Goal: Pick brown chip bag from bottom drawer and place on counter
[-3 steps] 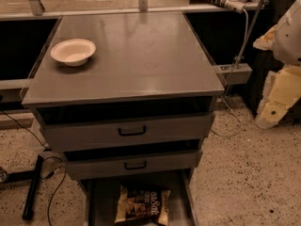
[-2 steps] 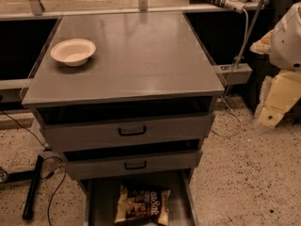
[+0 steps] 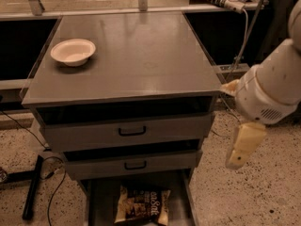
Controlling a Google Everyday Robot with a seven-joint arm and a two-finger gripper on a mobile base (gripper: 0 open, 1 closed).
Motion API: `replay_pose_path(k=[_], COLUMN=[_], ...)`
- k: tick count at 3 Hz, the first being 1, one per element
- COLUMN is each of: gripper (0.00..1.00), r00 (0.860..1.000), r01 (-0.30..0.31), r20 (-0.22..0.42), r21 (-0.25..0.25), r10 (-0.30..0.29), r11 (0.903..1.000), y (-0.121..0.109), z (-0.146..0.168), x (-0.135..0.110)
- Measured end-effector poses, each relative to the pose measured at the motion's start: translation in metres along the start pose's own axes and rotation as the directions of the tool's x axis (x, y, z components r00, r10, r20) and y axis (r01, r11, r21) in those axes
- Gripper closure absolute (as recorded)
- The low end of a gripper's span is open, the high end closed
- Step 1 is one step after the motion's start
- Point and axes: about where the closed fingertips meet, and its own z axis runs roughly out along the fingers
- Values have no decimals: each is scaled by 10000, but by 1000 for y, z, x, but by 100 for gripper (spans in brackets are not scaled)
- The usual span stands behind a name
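Note:
The brown chip bag [image 3: 142, 205] lies flat on the floor of the open bottom drawer [image 3: 99, 201], at the bottom middle of the camera view. The counter [image 3: 141, 51] is the grey top of the drawer cabinet above it. My gripper [image 3: 243, 147] hangs down from the white arm [image 3: 273, 91] at the right, beside the cabinet's right front corner. It is level with the two upper drawers, above and to the right of the bag, and apart from it. It holds nothing that I can see.
A white bowl [image 3: 73, 51] sits on the counter's left side. Two upper drawers with black handles [image 3: 132, 132] are slightly open. Cables and a black stand leg [image 3: 34, 187] lie on the speckled floor at the left. A cable [image 3: 242, 36] hangs behind at the right.
My arm and gripper have moved left and down, from well right of the cabinet to beside its right front corner. The bag, bowl and drawers have not moved.

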Motion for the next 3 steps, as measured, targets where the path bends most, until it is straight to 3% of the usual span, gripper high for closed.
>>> replay_pose_path(k=[1,2,3], gripper=[0,0,0], r00=[9958,9865,9882], r01=[401,276,237], r20=[832,1614,1517], r21=[-231,-92,-91], r10=[-381,-257,-220], r11=[9989,9996,9997], y=[21,24,25], z=[59,126,133], x=[5,20,19])
